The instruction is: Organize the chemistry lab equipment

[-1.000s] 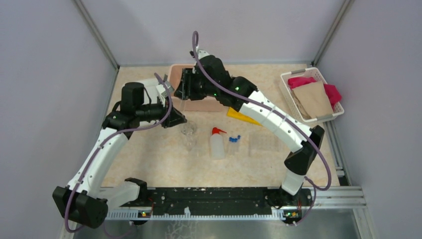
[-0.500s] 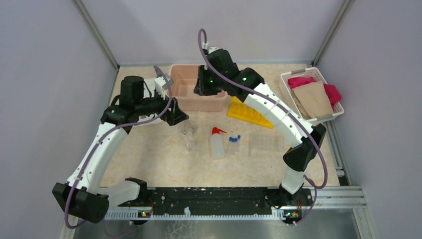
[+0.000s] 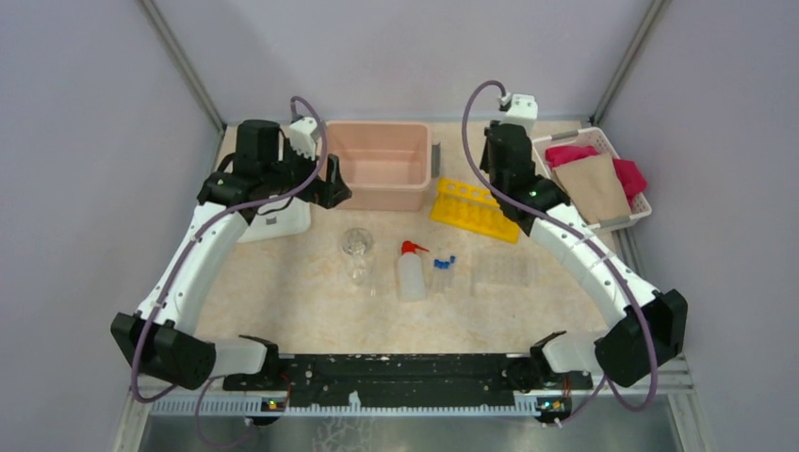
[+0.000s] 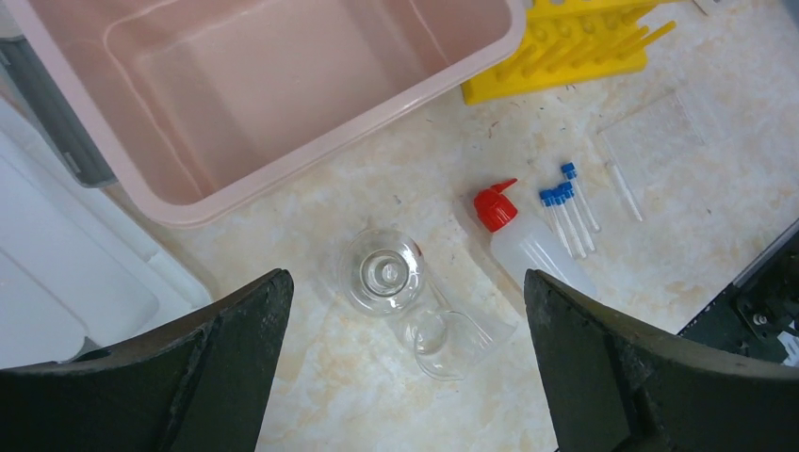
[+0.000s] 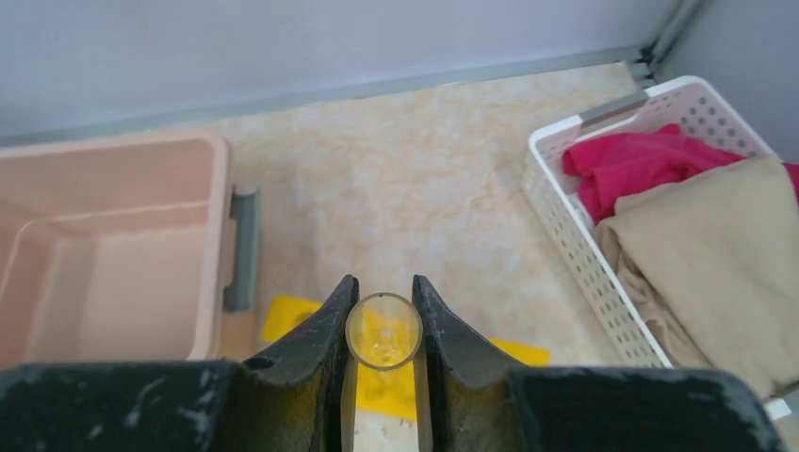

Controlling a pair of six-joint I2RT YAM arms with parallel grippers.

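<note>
Care is going to matter here. The right gripper [image 5: 383,287] is pinching a clear tube [image 5: 383,334] between its two fingers, closed snug on the glass. The tube's open mouth is facing up at the wrist camera. The tube is hanging in the air over the yellow rack [image 5: 294,317], which is lying on the table [image 5: 415,217] just beside the pink bin [image 5: 217,209]. So the job in hand is looking like this: putting the tube into one of the rack's holes.

To do it well, the arm should be lining the tube's bottom end up right over one hole first. The fingers are hiding that end, so I cannot tell which hole it is over. The tube should be standing straight, not leaning, or it may be bumping the yellow edge and slipping. Going down slowly is the safe way, since glass is slippery and breaks. The fingers should be letting go only when the tube is sitting deep in the hole.

The left gripper [image 4: 405,275] is wide open and holding nothing. It is hanging above the flask [image 4: 375,268], with the squeeze bottle [image 4: 537,252] and the blue-capped tubes [image 4: 568,207] lying near on the table. It is well apart from the rack, so it is not getting in the way.
</note>
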